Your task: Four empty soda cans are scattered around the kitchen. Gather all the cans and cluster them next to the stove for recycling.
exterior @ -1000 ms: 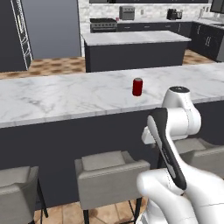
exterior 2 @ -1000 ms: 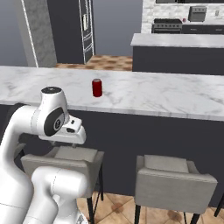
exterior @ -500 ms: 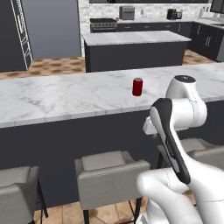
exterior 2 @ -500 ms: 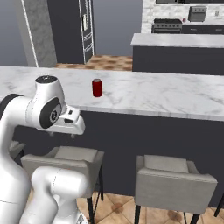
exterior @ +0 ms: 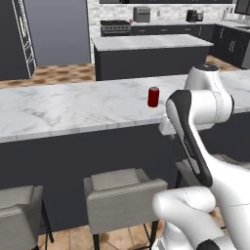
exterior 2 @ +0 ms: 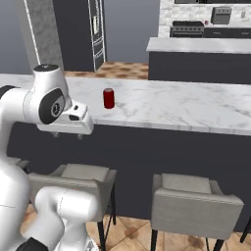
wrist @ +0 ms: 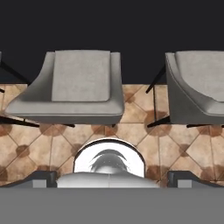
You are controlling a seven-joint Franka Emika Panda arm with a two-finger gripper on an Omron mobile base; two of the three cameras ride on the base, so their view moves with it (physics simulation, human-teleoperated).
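Note:
One red soda can point(exterior: 153, 97) point(exterior 2: 109, 98) stands upright on the long white marble bar counter point(exterior: 73, 110) point(exterior 2: 186, 105). My gripper point(exterior 2: 67, 134) point(exterior: 167, 133) hangs at the counter's front edge, short of the can and below its level, pointing down. In the hand view its fingertips point(wrist: 46, 177) stand wide apart, open, with nothing between them, over stools and tile floor. The black stove point(exterior: 115, 27) point(exterior 2: 187, 28) is far back against the wall, beyond a dark island.
Grey upholstered stools point(exterior: 124, 195) point(exterior 2: 193, 203) point(wrist: 74, 83) stand under the bar counter in front of me. A dark island with a marble top point(exterior: 146, 51) point(exterior 2: 201, 54) lies between the bar and the stove. A grey toaster oven point(exterior: 141, 13) sits beside the stove.
My arm has swung and lifted; the hand has risen from below the counter edge to about its height. The can has stayed put. The gripper remains open.

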